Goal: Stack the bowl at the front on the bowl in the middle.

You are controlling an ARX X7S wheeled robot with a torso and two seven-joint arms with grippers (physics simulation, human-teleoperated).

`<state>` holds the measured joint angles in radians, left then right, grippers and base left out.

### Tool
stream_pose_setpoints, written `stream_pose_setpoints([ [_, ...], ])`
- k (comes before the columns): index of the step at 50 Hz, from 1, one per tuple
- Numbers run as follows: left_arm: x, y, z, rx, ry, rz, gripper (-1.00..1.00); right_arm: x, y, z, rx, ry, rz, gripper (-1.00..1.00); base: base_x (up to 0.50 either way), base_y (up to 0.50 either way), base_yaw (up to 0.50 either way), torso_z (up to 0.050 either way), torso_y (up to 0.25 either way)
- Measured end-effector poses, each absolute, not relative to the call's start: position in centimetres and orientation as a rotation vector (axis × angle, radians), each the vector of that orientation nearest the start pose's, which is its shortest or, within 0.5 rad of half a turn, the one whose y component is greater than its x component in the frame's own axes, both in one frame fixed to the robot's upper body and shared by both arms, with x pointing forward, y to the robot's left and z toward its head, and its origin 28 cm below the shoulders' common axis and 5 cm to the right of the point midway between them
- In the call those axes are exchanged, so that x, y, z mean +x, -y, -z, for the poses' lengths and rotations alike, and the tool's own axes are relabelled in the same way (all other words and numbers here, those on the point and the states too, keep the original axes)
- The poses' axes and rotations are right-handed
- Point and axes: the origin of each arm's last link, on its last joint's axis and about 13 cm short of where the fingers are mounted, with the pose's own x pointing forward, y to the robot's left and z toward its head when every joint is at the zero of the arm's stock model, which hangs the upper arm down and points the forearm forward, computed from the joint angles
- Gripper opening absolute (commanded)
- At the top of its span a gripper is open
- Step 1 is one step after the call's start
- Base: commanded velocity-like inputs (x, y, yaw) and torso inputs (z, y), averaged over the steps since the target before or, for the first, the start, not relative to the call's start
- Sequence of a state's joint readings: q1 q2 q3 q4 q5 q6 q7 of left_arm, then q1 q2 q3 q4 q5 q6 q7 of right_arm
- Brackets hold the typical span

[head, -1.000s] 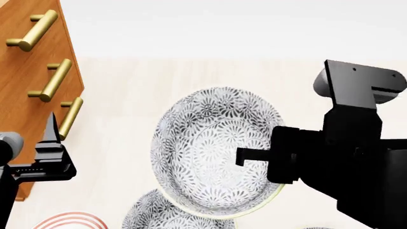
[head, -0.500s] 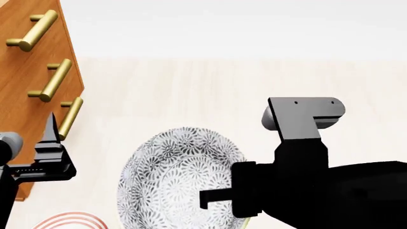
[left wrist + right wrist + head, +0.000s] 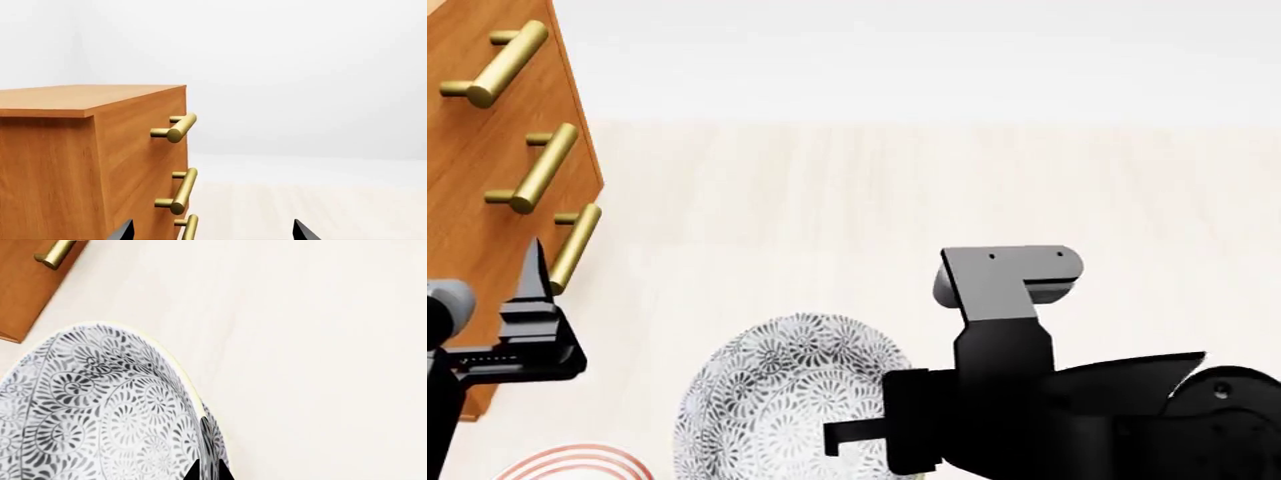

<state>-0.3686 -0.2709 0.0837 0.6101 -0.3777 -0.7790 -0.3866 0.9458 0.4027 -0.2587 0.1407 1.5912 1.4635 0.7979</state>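
While your left wrist camera looks past the two dark fingertips of the left gripper, which stand well apart with nothing between them, it shows the wooden drawer cabinet with its brass handles and the pale floor beyond. From your head camera, the left gripper hangs beside the cabinet, at the view's left edge. Low in that view the patterned bowl sits tilted at the end of your right gripper, whose one visible finger reaches over the bowl's rim from the right; the bottom edge cuts off the bowl's lower part. A red-ringed plate peeks in at the lower left corner. Through your right wrist camera, the bowl fills the lower part, its cream rim running down to a black fingertip that lies against the rim, so your right gripper is clamped on that bowl's edge. A cabinet corner shows beyond it.
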Motion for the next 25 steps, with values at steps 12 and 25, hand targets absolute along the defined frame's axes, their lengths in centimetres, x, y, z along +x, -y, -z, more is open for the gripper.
stream_pose_setpoints([
  [12, 24.0, -21.9, -16.6, 0.009, 0.147, -0.091, 1.0, 29.7, 10.6, -18.4, 0.057, -0.867, -0.364, -1.0, 0.0, 0.0, 0.0, 0.0, 0.0],
  [25, 24.0, -21.9, -16.4, 0.009, 0.143, -0.091, 1.0, 30.1, 10.5, -17.7, 0.053, -0.895, -0.377, 1.0, 0.0, 0.0, 0.0, 0.0, 0.0],
])
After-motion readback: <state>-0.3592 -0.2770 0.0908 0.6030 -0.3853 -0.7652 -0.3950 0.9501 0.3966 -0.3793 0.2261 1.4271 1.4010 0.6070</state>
